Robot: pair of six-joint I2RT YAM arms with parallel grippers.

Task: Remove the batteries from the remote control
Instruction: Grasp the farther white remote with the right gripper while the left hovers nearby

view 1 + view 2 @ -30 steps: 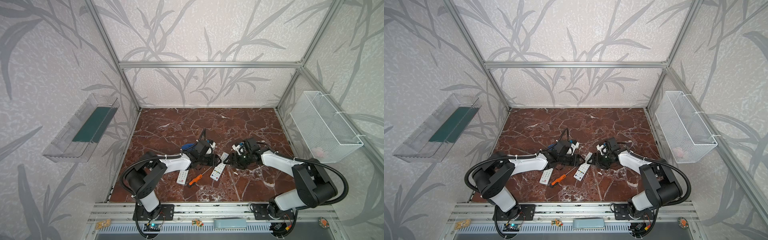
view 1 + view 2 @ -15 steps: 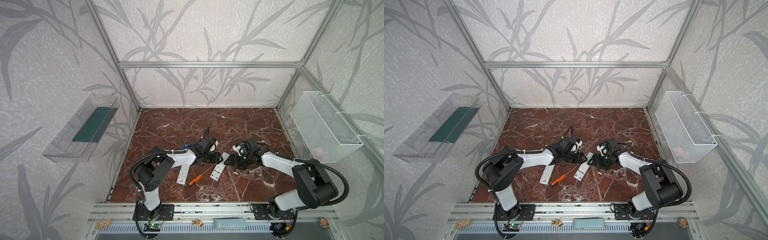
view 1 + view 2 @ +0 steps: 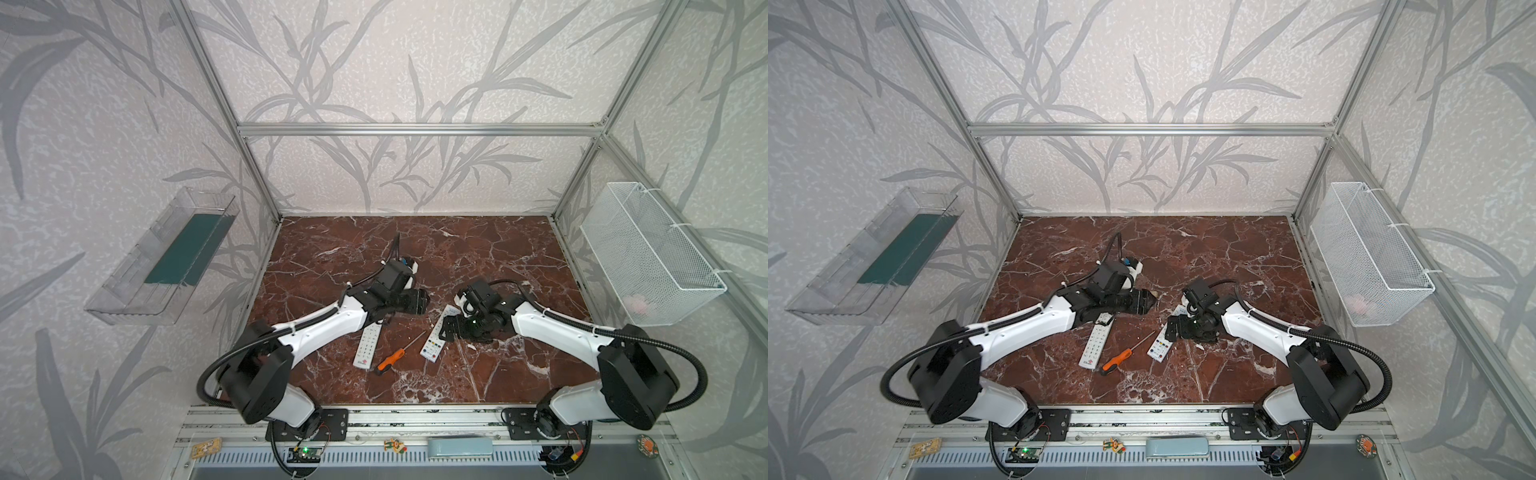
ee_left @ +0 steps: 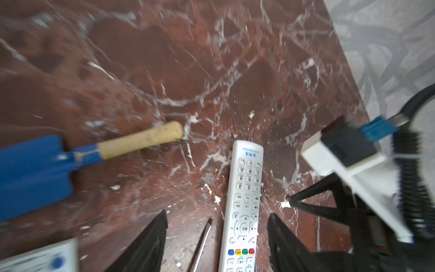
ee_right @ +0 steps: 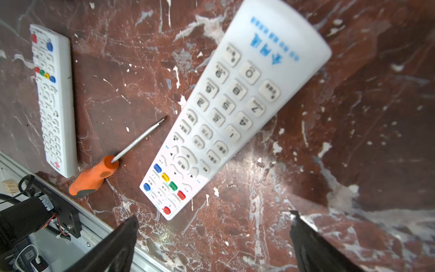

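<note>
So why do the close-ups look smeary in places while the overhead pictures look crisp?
Left wrist view: the blue flat tool with a tan handle is smeared, but the white remote control with coloured buttons reads sharp. Right wrist view: that remote's lettered end is out of focus; the orange-handled screwdriver is crisp. Both top views: sharp, evenly lit.

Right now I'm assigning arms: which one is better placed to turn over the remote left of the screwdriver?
Left, likely. The left gripper hangs open close by the far end of that remote; the right gripper, also open, sits beyond the screwdriver and the other remote.
</note>
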